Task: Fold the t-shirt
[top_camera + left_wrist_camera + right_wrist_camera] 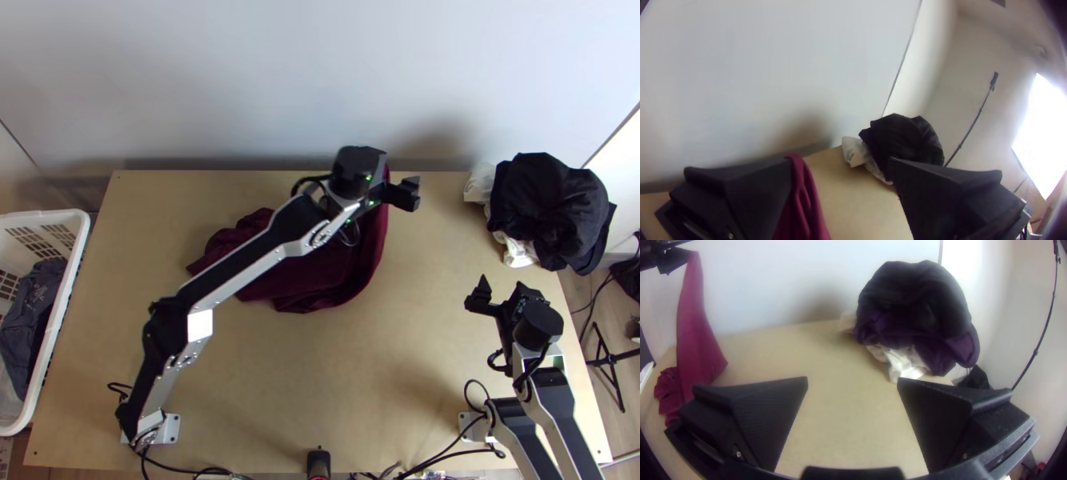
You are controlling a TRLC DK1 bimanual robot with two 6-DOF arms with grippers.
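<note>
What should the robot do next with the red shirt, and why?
I'd probably lower the left end effector toward the table: its fingers are apart, the raised part of the burgundy T-shirt hangs beside just one, and the rest lies bunched.

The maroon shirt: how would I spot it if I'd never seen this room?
Find the light wooden table and look at its far half, near the middle, under the long arm based at lower left. The maroon shirt is bunched there, one part rising to that arm's jaws. Its wine-red colour sets it apart from the black and white clothes piled toward the far right corner.
</note>
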